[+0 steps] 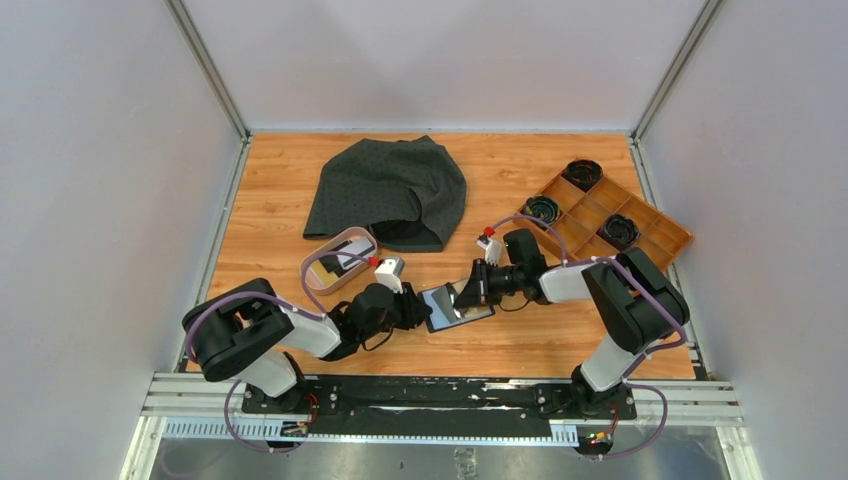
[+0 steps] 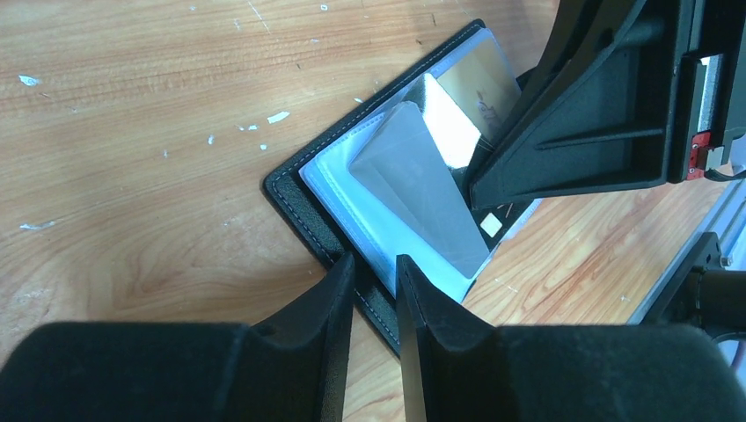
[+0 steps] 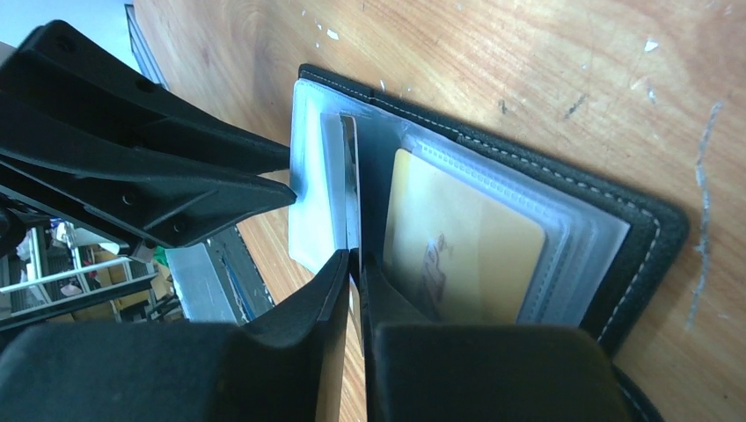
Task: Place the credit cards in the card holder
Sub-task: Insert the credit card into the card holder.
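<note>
A small black leather-like bifold card holder (image 1: 455, 305) lies open on the wooden table (image 1: 280, 170). The left gripper (image 2: 374, 281) is slightly open over its stitched cover, and the right gripper (image 3: 354, 264), almost closed, nips a thin grey plastic card (image 2: 418, 189) angled into a sleeve. We judge the cards light, stiff and slippery, best held by a short edge. We count one holder, one grey card, one pocketed yellowish-tan card (image 3: 466, 251), and a shallow pink oval dish (image 1: 305, 275) holding more, uncountable.
</note>
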`<move>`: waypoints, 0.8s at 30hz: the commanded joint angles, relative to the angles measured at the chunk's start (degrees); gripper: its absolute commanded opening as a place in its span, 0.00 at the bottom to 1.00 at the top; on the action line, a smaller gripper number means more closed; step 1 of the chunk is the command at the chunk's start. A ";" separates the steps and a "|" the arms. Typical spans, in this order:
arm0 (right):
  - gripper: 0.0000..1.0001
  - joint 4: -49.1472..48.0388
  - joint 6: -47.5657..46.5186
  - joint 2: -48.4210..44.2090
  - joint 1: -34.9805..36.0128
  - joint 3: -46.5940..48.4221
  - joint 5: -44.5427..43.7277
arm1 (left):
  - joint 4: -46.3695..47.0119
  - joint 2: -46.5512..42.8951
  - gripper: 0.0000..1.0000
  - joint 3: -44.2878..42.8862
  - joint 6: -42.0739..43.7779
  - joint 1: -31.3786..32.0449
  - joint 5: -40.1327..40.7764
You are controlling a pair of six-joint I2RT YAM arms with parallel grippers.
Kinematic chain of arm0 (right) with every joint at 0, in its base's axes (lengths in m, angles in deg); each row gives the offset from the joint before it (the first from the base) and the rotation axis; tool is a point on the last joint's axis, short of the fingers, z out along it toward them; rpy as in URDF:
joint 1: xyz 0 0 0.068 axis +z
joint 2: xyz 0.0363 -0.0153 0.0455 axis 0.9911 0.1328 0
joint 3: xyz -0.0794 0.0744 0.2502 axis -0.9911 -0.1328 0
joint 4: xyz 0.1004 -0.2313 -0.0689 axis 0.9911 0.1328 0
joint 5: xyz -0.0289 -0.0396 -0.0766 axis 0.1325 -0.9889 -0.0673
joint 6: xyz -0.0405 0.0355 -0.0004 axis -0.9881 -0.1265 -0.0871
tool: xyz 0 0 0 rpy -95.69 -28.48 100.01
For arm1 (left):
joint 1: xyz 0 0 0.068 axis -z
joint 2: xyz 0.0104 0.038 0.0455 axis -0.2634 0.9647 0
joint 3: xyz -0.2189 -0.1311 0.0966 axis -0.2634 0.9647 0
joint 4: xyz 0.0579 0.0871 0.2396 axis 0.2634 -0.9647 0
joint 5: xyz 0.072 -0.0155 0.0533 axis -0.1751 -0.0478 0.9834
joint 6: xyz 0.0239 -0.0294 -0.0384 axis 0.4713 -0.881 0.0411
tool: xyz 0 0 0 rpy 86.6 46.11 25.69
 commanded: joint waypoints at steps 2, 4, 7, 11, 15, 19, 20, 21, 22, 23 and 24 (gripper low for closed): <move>0.15 7.66 -5.03 -0.26 1.63 0.77 -1.71 | -2.98 0.23 0.26 0.76 0.14 0.14 -1.09; 0.18 8.89 -6.23 -0.72 1.66 1.30 -1.80 | -2.95 -0.04 0.27 0.87 0.14 0.15 -1.01; 0.21 11.47 -8.86 -1.21 1.69 2.45 -2.39 | -2.97 -0.62 0.27 1.19 0.06 0.15 -0.77; 0.28 13.28 -10.97 -1.79 1.69 3.43 -2.77 | -3.04 -1.65 0.28 1.41 0.05 0.15 -0.53; 0.33 14.28 -12.03 -1.84 1.69 3.80 -2.91 | -3.04 -3.12 0.28 1.58 -0.03 0.14 -0.24; 0.36 15.62 -12.83 -1.28 1.71 4.58 -2.92 | -3.17 -4.74 0.30 1.61 0.05 0.14 -0.05; 0.37 15.93 -13.00 -1.13 1.65 4.76 -2.80 | -3.25 -5.22 0.30 1.50 0.05 0.02 -0.04; 0.38 16.23 -13.24 -0.98 1.71 4.89 -2.65 | -3.55 -5.75 0.31 1.47 0.05 -0.01 0.04; 0.38 16.43 -13.45 -0.88 1.71 5.04 -2.60 | -3.94 -6.39 0.31 1.38 -0.01 -0.15 0.05; 0.39 16.64 -13.56 -0.86 1.69 5.15 -2.66 | -4.40 -7.03 0.32 1.31 0.02 -0.34 0.05; 0.39 16.72 -13.62 -0.83 1.70 5.22 -2.68 | -5.00 -7.79 0.32 1.20 0.13 -0.50 0.05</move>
